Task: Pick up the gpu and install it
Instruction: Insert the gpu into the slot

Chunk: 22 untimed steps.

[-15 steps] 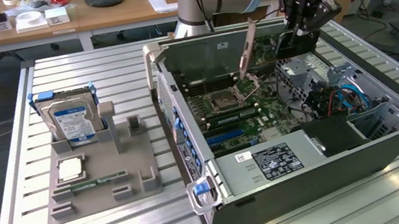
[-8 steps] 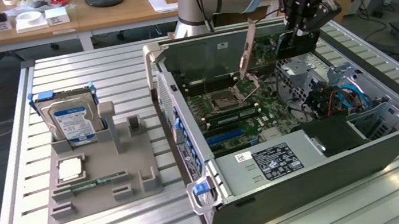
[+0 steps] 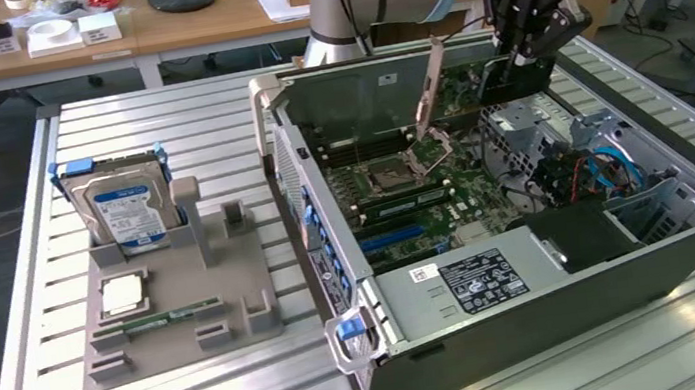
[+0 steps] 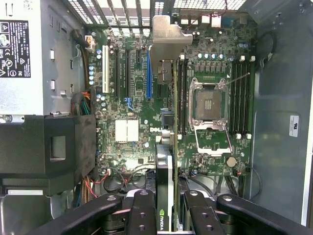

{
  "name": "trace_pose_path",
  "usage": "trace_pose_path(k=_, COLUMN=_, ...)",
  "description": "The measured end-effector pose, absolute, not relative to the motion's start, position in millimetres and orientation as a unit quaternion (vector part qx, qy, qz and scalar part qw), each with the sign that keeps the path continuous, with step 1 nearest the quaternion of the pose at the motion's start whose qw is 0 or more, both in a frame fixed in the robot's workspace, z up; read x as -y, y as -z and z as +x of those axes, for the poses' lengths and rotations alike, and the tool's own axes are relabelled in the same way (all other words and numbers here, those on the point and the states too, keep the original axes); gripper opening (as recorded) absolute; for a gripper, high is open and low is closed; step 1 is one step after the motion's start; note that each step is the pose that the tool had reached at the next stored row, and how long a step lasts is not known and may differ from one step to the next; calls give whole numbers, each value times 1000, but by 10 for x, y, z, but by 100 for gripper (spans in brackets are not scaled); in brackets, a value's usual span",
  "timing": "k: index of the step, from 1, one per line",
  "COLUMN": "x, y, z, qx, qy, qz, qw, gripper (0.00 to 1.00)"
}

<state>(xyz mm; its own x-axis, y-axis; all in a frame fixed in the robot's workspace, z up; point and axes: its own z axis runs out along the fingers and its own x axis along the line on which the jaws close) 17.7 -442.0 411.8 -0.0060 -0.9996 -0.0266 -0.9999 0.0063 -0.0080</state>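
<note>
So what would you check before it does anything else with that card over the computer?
1. The jaws shut on the gpu: ok.
2. The case open on its upward side: ok.
3. The blue slot empty: ok.
4. The gpu lined up with that slot: cannot tell.
5. The gpu clear of the board: ok, it hangs above it.

The claw (image 4: 168, 208) grips the gpu (image 4: 164, 166) edge-on above the motherboard (image 4: 113, 110).
</note>
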Motion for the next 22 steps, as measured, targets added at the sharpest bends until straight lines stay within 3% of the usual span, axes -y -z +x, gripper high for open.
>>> trace_pose_path(k=22, x=4420, y=-3989, z=171, qx=-709, qy=-7, qz=-705, qw=12, gripper=27)
